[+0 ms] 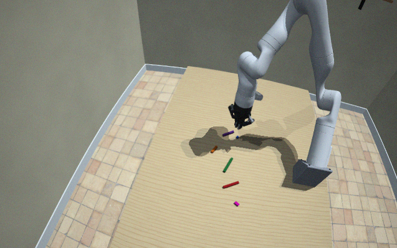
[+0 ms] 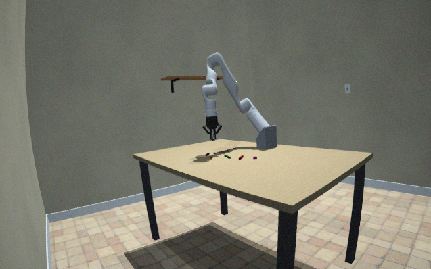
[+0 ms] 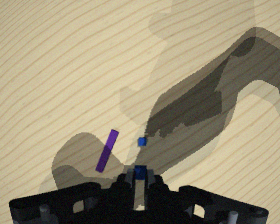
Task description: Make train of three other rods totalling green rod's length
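Note:
My gripper (image 1: 239,127) (image 2: 213,138) (image 3: 140,179) hangs above the table (image 1: 196,218) (image 2: 298,176), shut on a small blue rod (image 3: 140,173) that shows between the fingertips in the wrist view. Below it lie a purple rod (image 1: 228,133) (image 2: 207,154) (image 3: 107,151) and, close to that rod's right end, a second blue rod (image 1: 237,137) (image 3: 141,141). An orange rod (image 1: 214,149) (image 2: 211,157) lies to the left in the arm's shadow. The green rod (image 1: 227,164) (image 2: 227,156), a red rod (image 1: 230,184) (image 2: 241,157) and a magenta rod (image 1: 236,204) (image 2: 255,157) lie apart, nearer the front.
The arm's base (image 1: 311,174) (image 2: 266,136) stands on the table's right side. A wall shelf (image 2: 186,78) hangs behind the arm, well above the table.

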`<state>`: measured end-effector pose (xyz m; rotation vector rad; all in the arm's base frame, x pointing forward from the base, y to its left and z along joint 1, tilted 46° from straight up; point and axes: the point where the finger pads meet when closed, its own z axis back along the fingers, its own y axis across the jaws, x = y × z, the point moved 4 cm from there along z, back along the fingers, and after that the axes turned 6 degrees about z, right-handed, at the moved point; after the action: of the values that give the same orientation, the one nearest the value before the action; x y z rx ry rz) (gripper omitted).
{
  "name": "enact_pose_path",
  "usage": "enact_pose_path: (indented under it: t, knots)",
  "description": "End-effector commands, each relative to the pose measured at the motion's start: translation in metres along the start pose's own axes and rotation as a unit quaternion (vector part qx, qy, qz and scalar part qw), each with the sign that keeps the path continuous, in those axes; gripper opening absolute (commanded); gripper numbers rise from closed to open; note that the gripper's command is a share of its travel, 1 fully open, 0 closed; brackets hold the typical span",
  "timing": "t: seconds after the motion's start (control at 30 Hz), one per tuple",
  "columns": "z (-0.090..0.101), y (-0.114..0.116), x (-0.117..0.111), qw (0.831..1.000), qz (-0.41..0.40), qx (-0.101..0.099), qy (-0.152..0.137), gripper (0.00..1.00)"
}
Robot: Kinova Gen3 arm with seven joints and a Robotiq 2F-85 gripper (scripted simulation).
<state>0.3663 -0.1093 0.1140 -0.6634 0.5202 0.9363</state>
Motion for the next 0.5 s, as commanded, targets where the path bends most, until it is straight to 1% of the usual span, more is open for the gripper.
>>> enact_pose_path:
  t: [0.0,0.47]
  knots:
    - [0.0056,0.0014,-0.0003,1.0,0.001,-0.002,-0.007,0.05]
    - [0.0035,0.0013,-0.0002,1.0,0.0,-0.002,-0.006,0.05]
